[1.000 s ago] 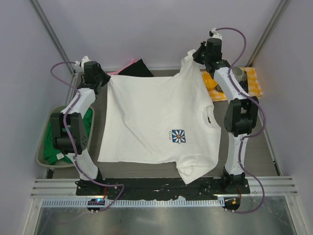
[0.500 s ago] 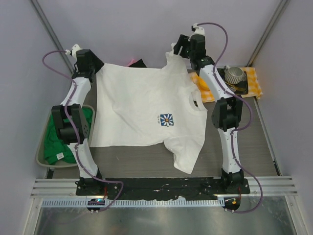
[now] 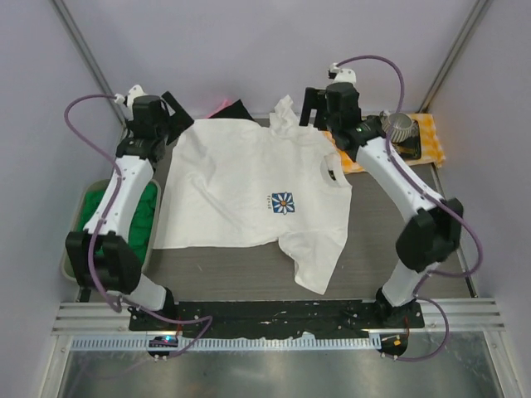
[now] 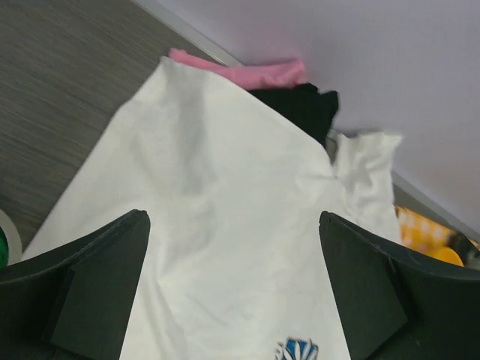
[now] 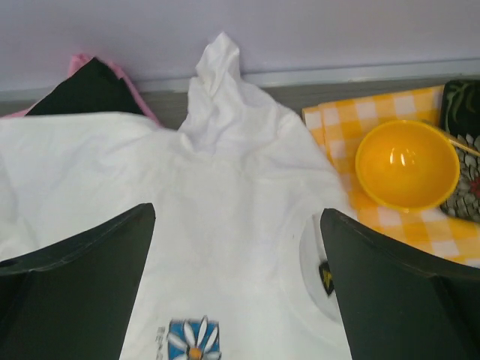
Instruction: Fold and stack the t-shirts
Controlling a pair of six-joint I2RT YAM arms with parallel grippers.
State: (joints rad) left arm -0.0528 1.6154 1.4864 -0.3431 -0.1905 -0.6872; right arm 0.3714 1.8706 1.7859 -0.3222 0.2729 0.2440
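Observation:
A white t-shirt (image 3: 241, 186) with a blue daisy print (image 3: 283, 201) lies spread on the table, one sleeve hanging toward the near edge and another bunched at the back (image 3: 284, 112). My left gripper (image 3: 176, 112) hovers open over its far left corner, holding nothing; the wrist view shows white cloth (image 4: 225, 187) below the open jaws (image 4: 231, 216). My right gripper (image 3: 316, 108) hovers open over the far right shoulder (image 5: 237, 210), near the collar (image 5: 319, 262). Black (image 3: 235, 110) and pink (image 4: 251, 73) t-shirts lie at the back. A green t-shirt (image 3: 143, 217) sits in the left bin.
A grey bin (image 3: 73, 240) stands on the table at its left edge. At the back right, an orange-and-white checked cloth (image 5: 341, 124) holds a yellow bowl (image 5: 406, 163), a dark patterned item (image 5: 465, 150) and a ribbed metal cup (image 3: 401, 126). The back wall is close behind both grippers.
Both grippers have opened and let go of the white t-shirt's far corners. It was carried left and back, and now lies flat on the table.

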